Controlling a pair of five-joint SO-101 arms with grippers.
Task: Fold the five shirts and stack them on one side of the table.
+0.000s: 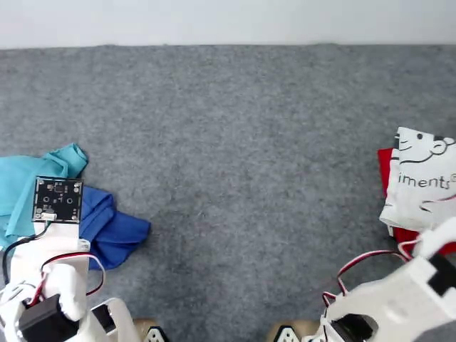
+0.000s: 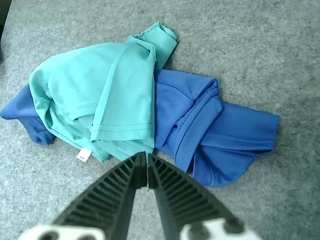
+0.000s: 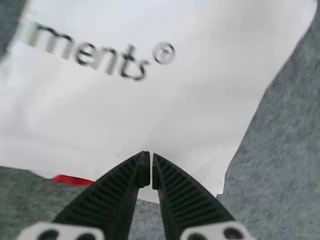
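Two loose shirts lie heaped at the left edge of the bench (image 1: 242, 142), on its near half. The teal shirt (image 2: 100, 90) is crumpled on top, with one sleeve folded across its body and a small white label showing at its hem. The blue shirt (image 2: 215, 135) lies bunched under it. Most of the blue cloth spills out on the side toward the middle of the bench, and a small corner shows at the opposite side of the heap.

At the right edge of the bench, well apart from that heap, a white shirt (image 3: 150, 75) with grey print lies folded flat on top of a red shirt (image 3: 72, 180). The red shows as a narrow strip along the white shirt's left and near edges.

The left end effector (image 2: 146, 162) hangs over the near side of the teal and blue heap. Its ribbed black fingers are pressed together with nothing between them.

The right end effector (image 3: 148, 159) is over the white shirt near one edge. Its fingers are also pressed together and hold nothing, though I cannot tell whether the tips touch the cloth.

Both white arms come in from the near edge. The bench is covered in grey felt-like cloth, with a pale wall (image 1: 228, 21) along its far side.
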